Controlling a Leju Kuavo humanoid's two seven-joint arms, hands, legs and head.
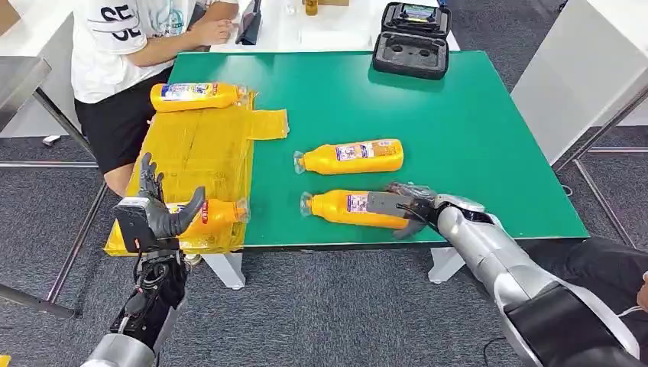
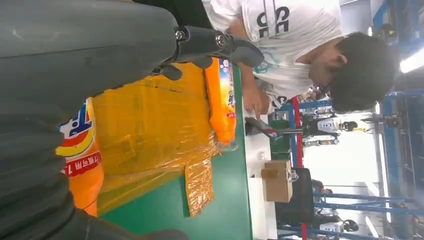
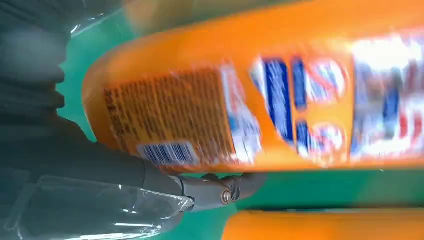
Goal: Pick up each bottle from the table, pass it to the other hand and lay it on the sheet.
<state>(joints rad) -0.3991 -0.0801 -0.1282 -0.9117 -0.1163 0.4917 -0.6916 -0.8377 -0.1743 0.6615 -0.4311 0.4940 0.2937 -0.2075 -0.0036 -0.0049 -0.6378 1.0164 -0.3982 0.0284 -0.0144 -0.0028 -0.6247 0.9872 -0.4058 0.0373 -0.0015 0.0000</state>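
Gripping an orange bottle (image 1: 353,208) lying sideways, right robot hand (image 1: 410,205); left robot hand (image 1: 159,206) spread, holding nothing.

Right robot hand (image 1: 409,208) grips near bottle (image 1: 351,208); left robot hand (image 1: 164,210) spread.

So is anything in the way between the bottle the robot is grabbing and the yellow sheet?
Nothing visible. The right robot hand is on the near bottle, and just bare green table lies between it and the yellow sheet.
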